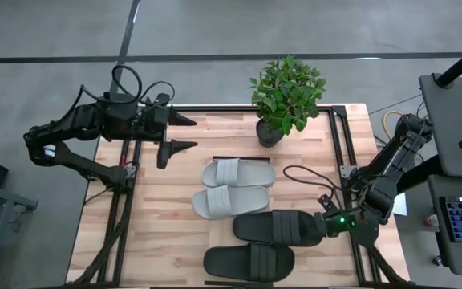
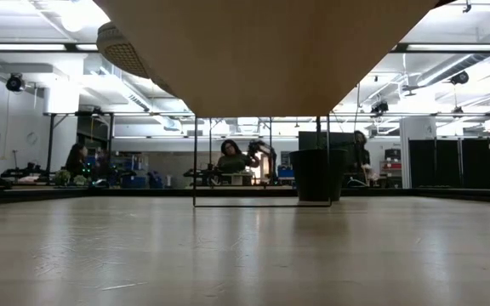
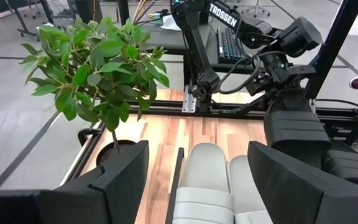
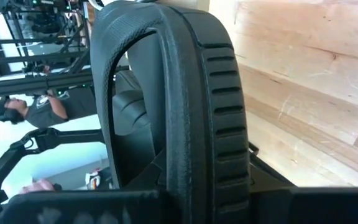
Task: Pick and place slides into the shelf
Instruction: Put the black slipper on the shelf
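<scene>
right gripper (image 1: 324,224) is clamped narrow on the toe end of a black slide (image 1: 279,227), so the shoe sticks straight out ahead of it. the second black slide (image 1: 249,262) lies just beside, the grey pair (image 1: 233,186) beyond. judgement: carry level, clear of the neighbours, grip firm. left gripper (image 1: 184,133) waits wide, far across by the plant (image 1: 286,95). the shelf cannot be made out.

The counter (image 1: 167,233) is pale planked wood with a faint sheen. The black slide (image 4: 197,112) looks like matt, finely grained rubber (ribbed along its edge) — the grey slides (image 1: 233,186) smoother. The frame bars (image 1: 127,217) are black metal.
</scene>
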Tool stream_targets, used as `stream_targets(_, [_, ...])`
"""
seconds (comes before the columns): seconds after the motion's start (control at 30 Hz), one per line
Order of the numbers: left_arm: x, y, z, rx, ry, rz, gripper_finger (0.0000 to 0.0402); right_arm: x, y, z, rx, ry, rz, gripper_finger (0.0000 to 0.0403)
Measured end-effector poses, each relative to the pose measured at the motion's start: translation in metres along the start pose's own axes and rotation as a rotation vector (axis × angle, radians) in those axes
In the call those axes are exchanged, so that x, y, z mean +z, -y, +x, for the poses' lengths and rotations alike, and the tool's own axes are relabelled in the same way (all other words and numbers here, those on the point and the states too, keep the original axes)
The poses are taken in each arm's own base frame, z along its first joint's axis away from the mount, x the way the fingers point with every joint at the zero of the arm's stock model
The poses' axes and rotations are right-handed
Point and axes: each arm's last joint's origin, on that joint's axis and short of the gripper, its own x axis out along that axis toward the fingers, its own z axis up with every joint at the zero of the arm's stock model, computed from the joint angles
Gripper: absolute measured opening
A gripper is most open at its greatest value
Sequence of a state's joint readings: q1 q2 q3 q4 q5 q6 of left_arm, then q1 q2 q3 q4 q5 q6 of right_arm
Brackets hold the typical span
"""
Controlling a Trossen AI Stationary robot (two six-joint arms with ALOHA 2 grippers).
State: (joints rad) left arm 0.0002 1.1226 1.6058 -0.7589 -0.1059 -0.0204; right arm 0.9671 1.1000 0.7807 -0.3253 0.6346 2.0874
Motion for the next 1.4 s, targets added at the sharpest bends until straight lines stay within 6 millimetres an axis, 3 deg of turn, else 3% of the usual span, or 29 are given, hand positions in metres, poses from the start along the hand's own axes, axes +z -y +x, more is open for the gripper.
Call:
stream_targets(0.4, [-0.023, -0.001, -0.007, 0.001, -0.237, -0.056, 0.0258, 0.002, 0.0, 0.002, -0.002, 0.006, -0.015, 0.0043])
stream_targets(0.67, [-0.023, -0.001, -0.007, -0.008, -0.234, -0.057, 0.0258, 0.008, -0.006, 0.009, 0.0, 0.002, -0.039, 0.0043])
stream_targets(1.1, [-0.023, -0.001, -0.008, -0.008, -0.233, -0.058, 0.0258, 0.018, -0.015, 0.038, 0.008, -0.027, -0.069, 0.0043])
stream_targets(1.4, [-0.023, -0.001, -0.01, -0.007, -0.228, -0.074, 0.0258, 0.017, -0.015, 0.041, 0.019, -0.01, -0.136, 0.0043])
